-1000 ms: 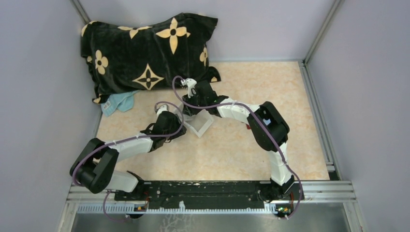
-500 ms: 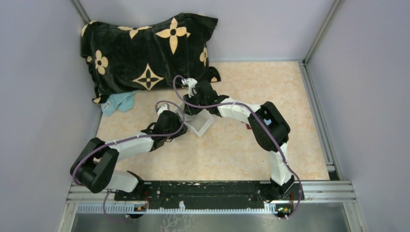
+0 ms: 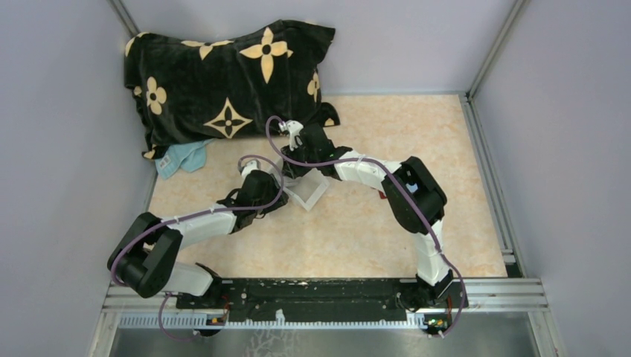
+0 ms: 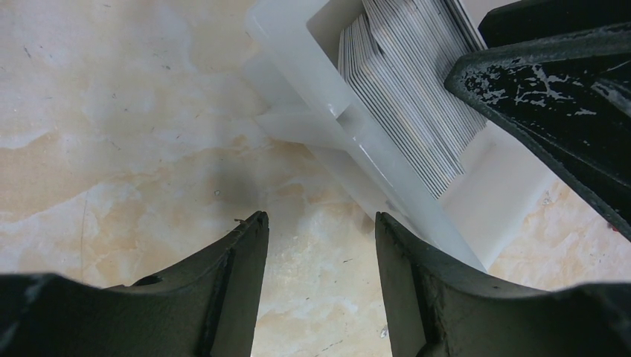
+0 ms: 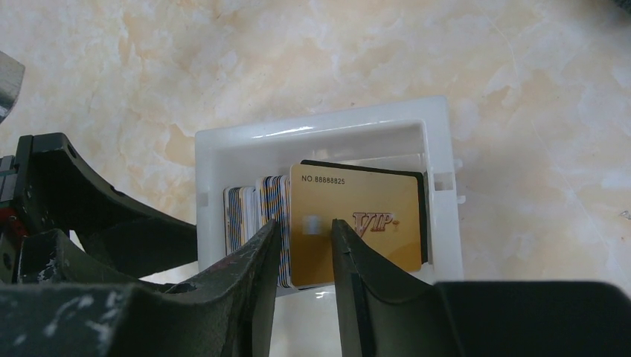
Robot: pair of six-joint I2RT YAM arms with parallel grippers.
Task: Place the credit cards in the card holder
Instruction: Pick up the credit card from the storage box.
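1. In the overhead view, one black cushion [image 3: 223, 74] with tan flowers fills the upper left corner. One blue cloth [image 3: 182, 158] is tucked at its lower edge. Of these, the wrist views show only a bit of the cushion, at the right view's top right corner.
2. Two arms meet at mid-frame over one white tray [image 4: 286, 52]. It stands well apart from the grey walls on either side, with the cushion the nearest thing to it.
3. Both wrist views show the left pincer [image 4: 320, 238] plainly. Its fingers are spread wide with nothing between them, over the marbled surface [image 4: 111, 149] just beside the tray's long wall.
4. The credit cards [image 4: 405, 89] stand on edge in the tray, packed too tightly to count.
5. Only the right wrist view shows the card faces: one gold card [image 5: 372, 223] at the front and one dark card [image 5: 423, 223] behind it.
6. The right pincer [image 5: 306, 227] hangs over the stack, narrowly parted, and the gold card shows through the gap. I cannot tell whether its tips touch the cards.
7. The card holder [image 3: 382, 195] shows only overhead, as a red sliver by the right arm's elbow, right of the tray.
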